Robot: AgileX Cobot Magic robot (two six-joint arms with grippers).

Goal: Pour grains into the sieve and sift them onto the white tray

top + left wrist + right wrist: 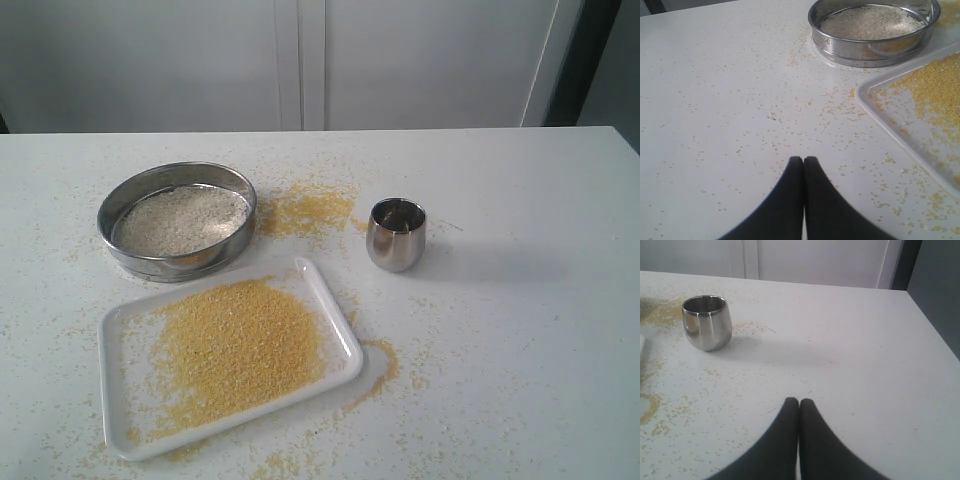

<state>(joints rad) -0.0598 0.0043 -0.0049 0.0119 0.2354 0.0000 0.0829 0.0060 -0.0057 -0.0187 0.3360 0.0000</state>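
Note:
The round steel sieve [177,221] [874,31] rests on the table behind the white tray [120,325] [875,97] and holds pale off-white coarse grains [180,220] [870,22]. Fine golden-yellow grains [240,345] [935,90] lie heaped on the tray. My left gripper [803,160] is shut and empty, hovering over bare table well short of sieve and tray. My right gripper [799,401] is shut and empty too, some way from the steel cup [707,322]. Neither gripper shows in the exterior view.
The small shiny steel cup [396,234] stands upright right of the sieve. Spilled yellow grains [305,210] lie between sieve and cup, and more curl round the tray's right corner [378,368]. Loose granules speckle the white table [540,330]. The table's right edge [932,325] is near.

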